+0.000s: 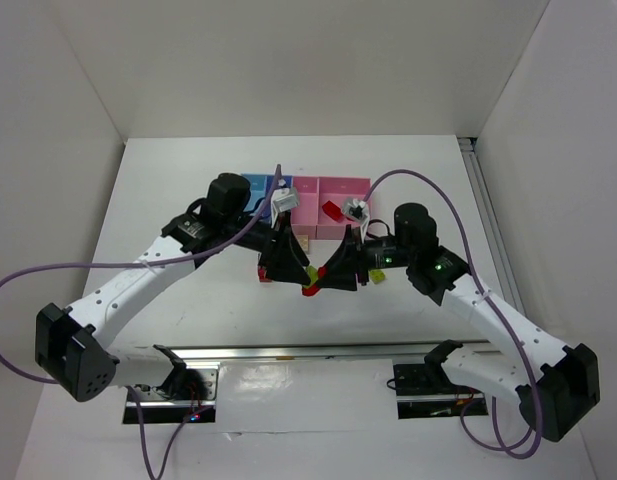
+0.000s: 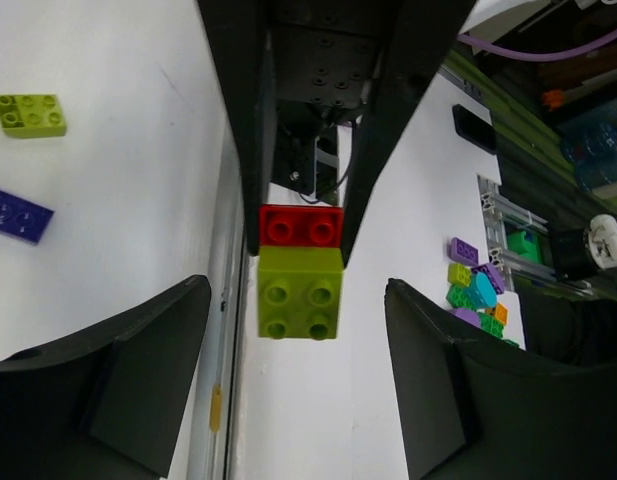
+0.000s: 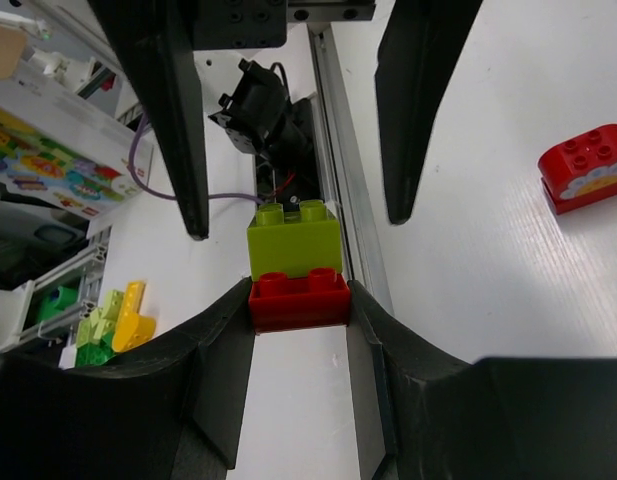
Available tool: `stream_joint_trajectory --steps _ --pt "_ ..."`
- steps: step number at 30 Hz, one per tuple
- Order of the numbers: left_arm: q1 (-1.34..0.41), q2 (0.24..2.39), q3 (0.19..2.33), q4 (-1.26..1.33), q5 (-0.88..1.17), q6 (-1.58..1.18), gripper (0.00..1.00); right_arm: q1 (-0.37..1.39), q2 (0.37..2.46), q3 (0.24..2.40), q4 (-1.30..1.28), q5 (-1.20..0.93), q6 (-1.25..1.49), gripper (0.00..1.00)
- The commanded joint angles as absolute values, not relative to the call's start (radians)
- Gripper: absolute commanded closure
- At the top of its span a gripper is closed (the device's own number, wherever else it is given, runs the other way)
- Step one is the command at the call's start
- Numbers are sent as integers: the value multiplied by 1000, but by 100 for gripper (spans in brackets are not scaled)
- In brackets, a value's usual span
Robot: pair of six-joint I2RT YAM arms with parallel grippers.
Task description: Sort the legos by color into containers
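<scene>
1. Plainly, the piece in hand is 2 legos pressed together, a red brick (image 2: pixel 301 225) and a yellow-green brick (image 3: pixel 294 240). It is held between the 2 arms, on the near side of the containers (image 1: pixel 318 182).
2. The right gripper (image 3: pixel 299 293) is clamped on the red brick's side walls. The left gripper (image 2: pixel 296 300) is spread wide, its fingers flanking the yellow-green brick without touching it.
3. Likely handling: light, rigid, smooth plastic. The stud joint should resist, so take the flat opposite walls and tilt the bricks apart.
4. The wider pink bin (image 1: pixel 360 186) holds 1 red lego (image 1: pixel 331 210). The narrow pink bin (image 1: pixel 306 190) shows nothing I can make out. The blue bin (image 1: pixel 258 186) is largely hidden by the left arm (image 1: pixel 158 262).
</scene>
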State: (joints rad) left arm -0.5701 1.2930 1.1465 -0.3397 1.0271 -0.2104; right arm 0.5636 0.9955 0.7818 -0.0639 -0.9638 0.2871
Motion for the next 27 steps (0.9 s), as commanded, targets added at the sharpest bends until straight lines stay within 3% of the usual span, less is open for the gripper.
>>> stream_joint_trajectory --steps 1,8,12,18,19,22,23,27 --pt "-586 1276 1167 -331 1092 -172 19 569 1005 833 6 -962 287 100" --pt "-615 1276 1157 -331 1101 -153 30 569 1023 833 25 -953 296 100" --pt "-615 1276 1157 -331 1103 -153 47 569 1023 833 25 -953 305 100" --pt "-615 1285 1157 -331 1112 -153 55 569 1023 833 43 -953 314 100" --pt "-615 1285 1157 -331 1112 -153 59 569 1023 833 43 -953 314 100" --pt "-615 1285 1157 -331 1095 -153 95 569 1023 833 19 -943 314 100" --pt "-615 1285 1157 -331 1060 -164 100 569 1023 833 6 -928 305 100" --pt "-583 1276 1166 -331 986 -187 100 569 1023 833 -63 -870 266 100"
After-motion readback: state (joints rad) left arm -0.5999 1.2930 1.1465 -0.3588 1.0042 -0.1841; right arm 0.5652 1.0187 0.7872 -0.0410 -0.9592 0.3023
